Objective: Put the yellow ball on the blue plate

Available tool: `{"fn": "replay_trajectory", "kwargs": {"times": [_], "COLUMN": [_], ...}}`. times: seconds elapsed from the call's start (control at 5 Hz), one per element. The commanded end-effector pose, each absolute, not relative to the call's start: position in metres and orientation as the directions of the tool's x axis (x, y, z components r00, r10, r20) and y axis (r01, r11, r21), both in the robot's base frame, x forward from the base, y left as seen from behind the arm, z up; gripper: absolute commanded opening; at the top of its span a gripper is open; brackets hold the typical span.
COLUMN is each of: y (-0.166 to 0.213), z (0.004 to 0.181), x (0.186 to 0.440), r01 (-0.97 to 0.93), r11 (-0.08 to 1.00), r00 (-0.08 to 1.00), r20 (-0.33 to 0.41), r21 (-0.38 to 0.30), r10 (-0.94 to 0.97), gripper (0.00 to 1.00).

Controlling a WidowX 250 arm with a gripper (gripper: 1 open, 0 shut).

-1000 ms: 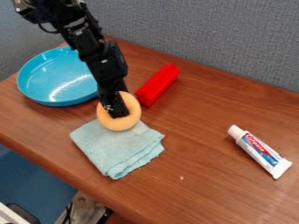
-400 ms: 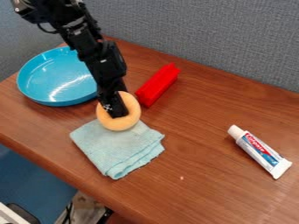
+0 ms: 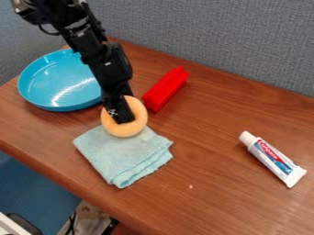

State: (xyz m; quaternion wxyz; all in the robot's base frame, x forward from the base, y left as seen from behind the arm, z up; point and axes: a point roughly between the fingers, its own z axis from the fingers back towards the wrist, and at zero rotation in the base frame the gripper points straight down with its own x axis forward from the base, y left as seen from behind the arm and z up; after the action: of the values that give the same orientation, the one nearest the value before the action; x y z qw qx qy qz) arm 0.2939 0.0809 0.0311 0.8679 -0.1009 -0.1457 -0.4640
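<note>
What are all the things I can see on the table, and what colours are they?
plate: one, bright blue, far left part of the table.
ball: one, pale yellow-orange, resting on the far edge of the cloth, just right of the plate.
cloth: one, light teal, folded, near the front edge of the table.
block: one, red, long, lying behind and to the right of the ball.
toothpaste tube: one, white with red and blue print, right side of the table.
table: one, brown wood.
robot arm: one, black, reaching down from the upper left.
gripper: one, black, shut on the ball.
</note>
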Motion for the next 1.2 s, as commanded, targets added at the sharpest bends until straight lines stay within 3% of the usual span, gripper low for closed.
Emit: {"fn": "replay_trajectory", "kwargs": {"times": [0.0, 1.0], "y": [0.0800, 0.0841], "z": [-0.0167, -0.0086], "x": [0.2813, 0.2816], "r01": [0.815, 0.813], "r11": [0.550, 0.555], "r00": [0.578, 0.580], "r20": [0.330, 0.340], "r21": [-0.183, -0.177], "r10": [-0.746, -0.741], "gripper": [0.00, 0.00]}}
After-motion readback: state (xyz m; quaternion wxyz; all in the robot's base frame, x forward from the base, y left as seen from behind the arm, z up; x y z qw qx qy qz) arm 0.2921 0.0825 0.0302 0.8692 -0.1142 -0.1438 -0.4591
